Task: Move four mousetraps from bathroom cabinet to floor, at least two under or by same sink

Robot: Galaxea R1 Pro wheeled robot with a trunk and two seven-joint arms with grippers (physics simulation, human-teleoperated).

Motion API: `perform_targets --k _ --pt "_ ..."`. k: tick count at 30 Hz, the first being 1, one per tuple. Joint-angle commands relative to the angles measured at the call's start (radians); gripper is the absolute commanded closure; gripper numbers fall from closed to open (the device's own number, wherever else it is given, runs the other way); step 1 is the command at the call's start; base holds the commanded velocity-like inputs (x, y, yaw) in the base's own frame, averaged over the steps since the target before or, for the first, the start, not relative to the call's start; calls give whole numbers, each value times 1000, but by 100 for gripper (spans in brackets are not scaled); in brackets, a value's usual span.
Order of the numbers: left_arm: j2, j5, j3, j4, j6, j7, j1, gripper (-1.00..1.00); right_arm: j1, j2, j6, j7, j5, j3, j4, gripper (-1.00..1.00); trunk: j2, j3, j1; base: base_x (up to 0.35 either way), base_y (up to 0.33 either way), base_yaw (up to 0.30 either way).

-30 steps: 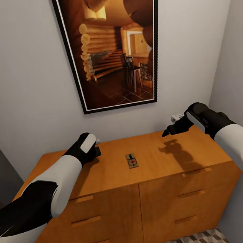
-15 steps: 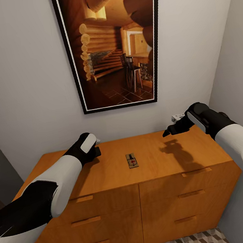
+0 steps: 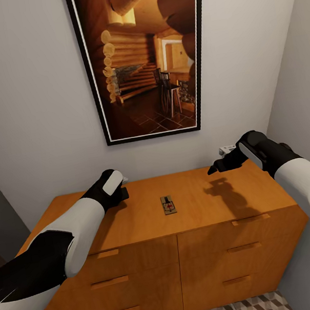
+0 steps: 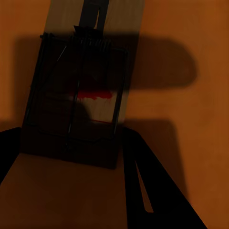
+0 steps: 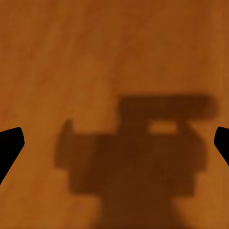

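Two mousetraps show. One mousetrap (image 3: 168,205) lies flat at the centre of the head view, on top of the orange cabinet (image 3: 207,246). A second trap (image 4: 78,102) sits close under the left gripper (image 3: 121,188), at left of centre, whose fingers (image 4: 148,191) straddle the trap's near end; whether they pinch it I cannot tell. The right gripper (image 3: 217,167), at right, hangs spread and empty above bare wood. A framed picture (image 3: 144,58) fills the wall above. For a sound pickup, lower the left fingers squarely across the board's edges, clear of the wire.
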Motion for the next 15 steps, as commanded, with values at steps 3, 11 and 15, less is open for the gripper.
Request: perform_targets --k 3,11,15 --pt "1 20 -3 62 7 5 0 100 -1 -2 2 -1 -7 8 -1 -100 -1 -1 0 0 0 0" --pt "1 21 -3 58 7 4 0 100 -1 -2 2 -2 -7 10 0 -100 27 11 -15 0 0 0" --pt "1 20 -3 56 7 4 0 100 -1 -1 2 -1 -7 10 1 -100 55 24 -31 0 0 0"
